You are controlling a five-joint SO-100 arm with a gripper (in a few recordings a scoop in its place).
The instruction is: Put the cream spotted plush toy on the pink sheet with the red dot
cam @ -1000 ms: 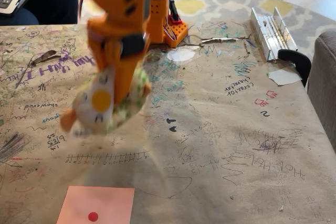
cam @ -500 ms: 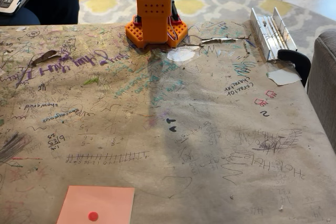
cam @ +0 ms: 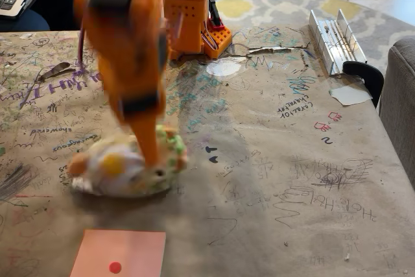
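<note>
One cream spotted plush toy [cam: 126,167], one pink sheet [cam: 120,253], one metal rail [cam: 334,40].

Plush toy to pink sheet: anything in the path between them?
Nothing visible. In the fixed view the cream spotted plush toy sits low at the table with the gripper on it, blurred. The pink sheet with the red dot lies just in front of it, toward the camera, with only bare scribbled table paper between.

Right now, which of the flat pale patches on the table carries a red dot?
The pink sheet at the bottom edge, in front of the plush toy. The white patch by the arm's base and the one at right are plain.
</note>
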